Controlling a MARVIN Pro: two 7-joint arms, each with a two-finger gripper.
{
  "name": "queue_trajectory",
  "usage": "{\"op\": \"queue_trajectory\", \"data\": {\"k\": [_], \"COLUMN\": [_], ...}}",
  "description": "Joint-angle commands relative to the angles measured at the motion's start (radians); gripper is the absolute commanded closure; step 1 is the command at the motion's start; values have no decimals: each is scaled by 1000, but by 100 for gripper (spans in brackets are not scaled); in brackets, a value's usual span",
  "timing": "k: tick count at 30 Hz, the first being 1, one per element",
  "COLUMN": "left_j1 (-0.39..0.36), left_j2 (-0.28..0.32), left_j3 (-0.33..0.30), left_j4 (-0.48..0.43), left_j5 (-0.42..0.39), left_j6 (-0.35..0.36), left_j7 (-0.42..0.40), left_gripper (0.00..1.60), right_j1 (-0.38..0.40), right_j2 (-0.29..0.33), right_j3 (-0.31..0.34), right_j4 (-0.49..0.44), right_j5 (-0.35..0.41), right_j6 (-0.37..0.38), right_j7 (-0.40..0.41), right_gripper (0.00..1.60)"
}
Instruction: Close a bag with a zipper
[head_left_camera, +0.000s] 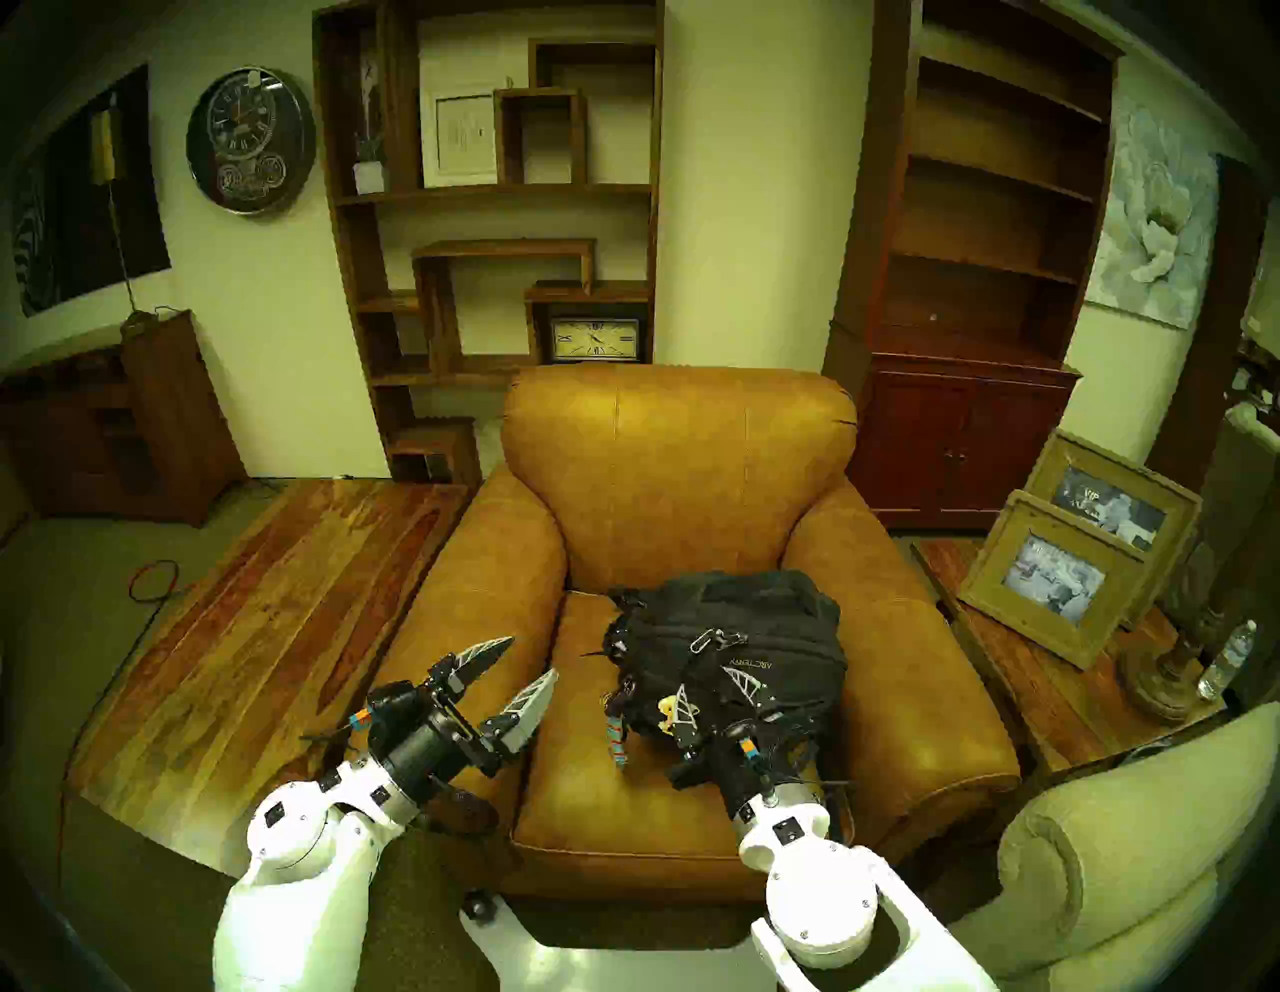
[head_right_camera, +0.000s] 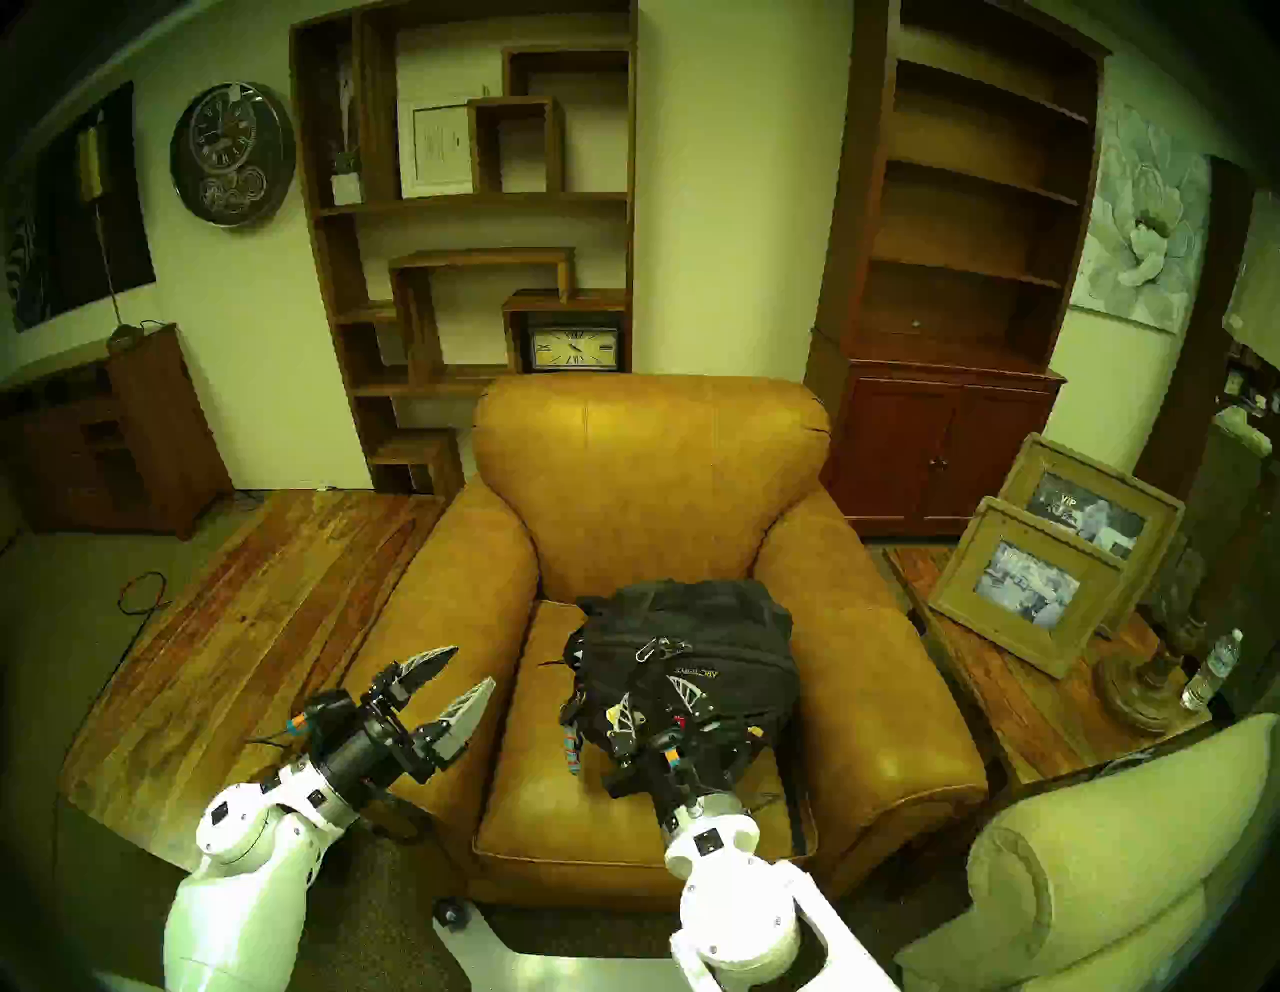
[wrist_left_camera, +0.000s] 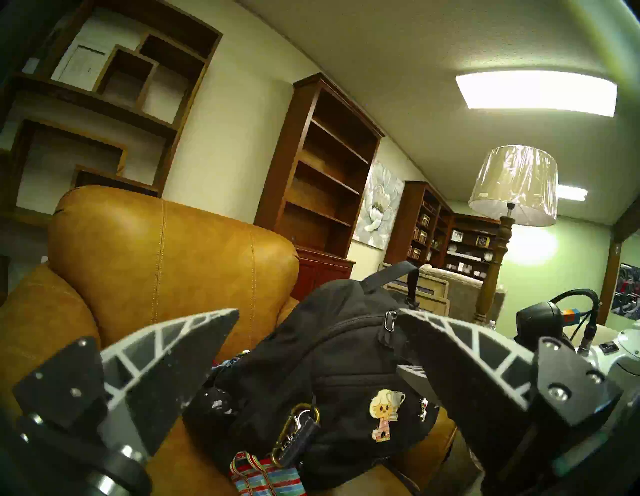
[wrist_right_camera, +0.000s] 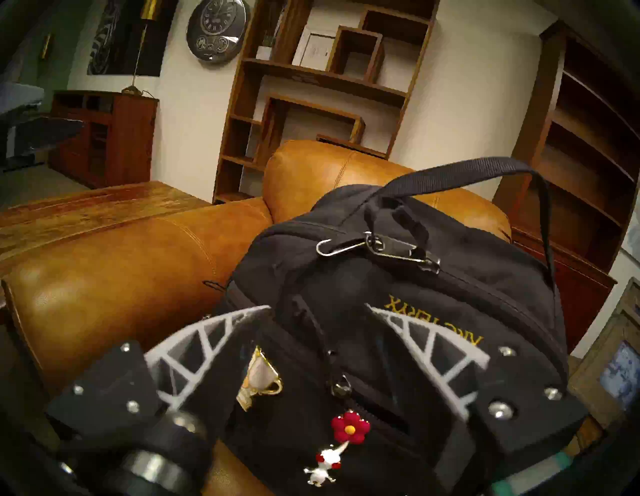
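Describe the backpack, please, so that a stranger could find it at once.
Find the tan leather armchair mid-room. On its seat lies a black backpack. Nothing else there is black fabric with pins, and the right gripper is at its front.

The left gripper (head_left_camera: 519, 670) hangs lower left, fingers spread; the right gripper (head_left_camera: 713, 700), lower centre, is also spread.

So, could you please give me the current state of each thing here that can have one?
Backpack: lying on the armchair seat; top zipper pulls together.
Front pocket zipper: partly open.
Left gripper: open, empty, over the armrest.
Right gripper: open, against the backpack front.
Cabinet doors: shut.
Lamp: off.
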Motion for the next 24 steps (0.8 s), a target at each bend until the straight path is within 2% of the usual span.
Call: {"op": "queue_trajectory", "data": {"k": [1,2,4,5,7,8,13,14,22,24], "left_j1": [-1,-1,-1,-1,-1,-1,-1,-1,-1,-1], "left_j2": [0,-1,-1,-1,-2,-2,-3,-3,-5,-5], "left_j3": [1,1,0,0,0,0,-1,-1,-2,-2], "left_j4": [-14,-14,-14,-14,-14,-14,-14,-14,-14,-14], "left_j5": [0,0,0,0,1,1,2,2,3,3], "left_j6": [2,3,3,3,3,3,4,4,4,4], "left_j7": [0,0,-1,-1,-1,-1,-2,-2,-4,-4], "left_gripper": [0,0,0,0,0,0,0,0,0,0], "right_j1": [28,30,31,32,30,29,17,15,-3,-11], "right_j2": [-16,-16,-15,-14,-9,-8,3,4,20,29], "right_j3": [0,0,1,1,-2,-3,-7,-7,-11,-13], "right_j4": [1,3,5,8,8,9,-2,-3,-16,-25], "right_j5": [1,2,6,6,0,0,-13,-13,-28,-31], "right_j6": [-3,-4,10,8,21,18,50,48,61,47], "right_j7": [-8,-8,-5,-6,-4,-6,-10,-10,-25,-48], "right_gripper": [39,66,66,76,76,85,86,93,95,129]}}
